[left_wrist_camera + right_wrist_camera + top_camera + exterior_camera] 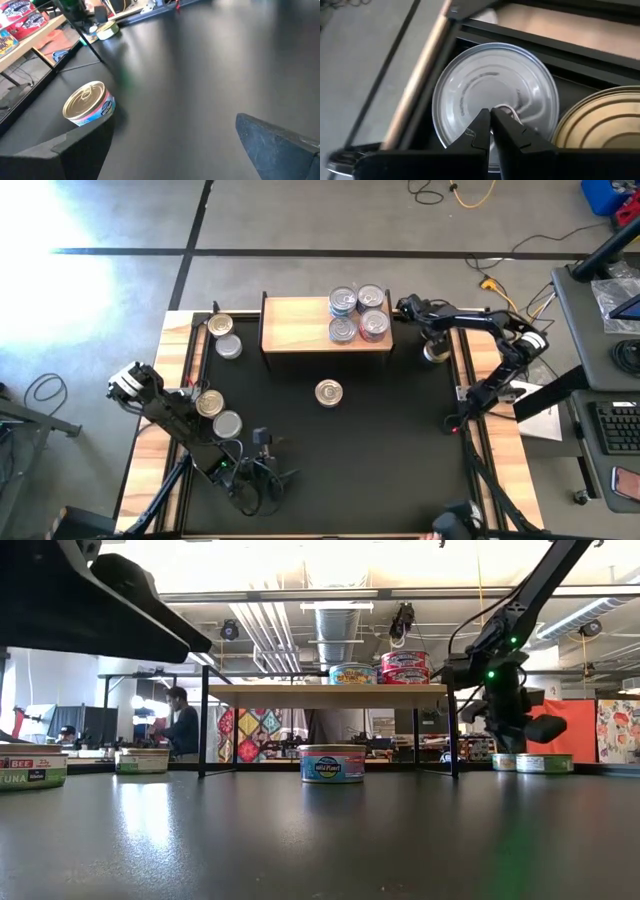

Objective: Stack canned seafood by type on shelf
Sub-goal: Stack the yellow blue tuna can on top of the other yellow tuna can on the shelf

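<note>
Closed right hand (491, 122) above silver can (495, 95).

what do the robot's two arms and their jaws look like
Both arms are dark, near-black, jointed links with thin black cables along them. The left arm has a pale grey-white joint cap, and the right arm carries one too, plus a small green light. The right gripper ends in slim, pointed black tips; the left gripper has broad, flat dark ones.

In the high view the right pincer (432, 352) hides the tins beneath it beside the shelf (300, 325). The gold tin (605, 120) in its wrist view is cut off by the edge. Labels on the stacked tins (358, 314) are too small to read from above.
</note>
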`<action>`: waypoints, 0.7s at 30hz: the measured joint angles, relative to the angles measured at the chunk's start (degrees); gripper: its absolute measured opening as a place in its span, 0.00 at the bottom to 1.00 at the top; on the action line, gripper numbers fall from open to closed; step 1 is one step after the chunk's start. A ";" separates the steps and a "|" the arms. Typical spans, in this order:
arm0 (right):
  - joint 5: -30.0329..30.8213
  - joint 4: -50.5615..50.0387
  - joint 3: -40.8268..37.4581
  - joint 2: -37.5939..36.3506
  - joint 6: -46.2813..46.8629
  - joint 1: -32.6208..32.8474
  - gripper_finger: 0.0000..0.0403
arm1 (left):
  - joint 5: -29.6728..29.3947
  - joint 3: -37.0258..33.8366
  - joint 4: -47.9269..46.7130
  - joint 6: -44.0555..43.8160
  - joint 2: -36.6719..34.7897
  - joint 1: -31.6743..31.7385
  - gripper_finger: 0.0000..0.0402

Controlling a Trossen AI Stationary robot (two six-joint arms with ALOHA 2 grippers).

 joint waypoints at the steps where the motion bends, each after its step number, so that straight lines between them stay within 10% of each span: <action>1: 0.03 -1.12 -0.40 -0.35 0.90 0.52 0.03 | 0.00 0.00 0.04 -0.02 0.00 0.00 0.99; 21: 1.37 -12.41 -12.58 -7.83 29.35 22.91 0.03 | 0.04 0.61 -0.07 -0.52 -0.26 -0.40 0.99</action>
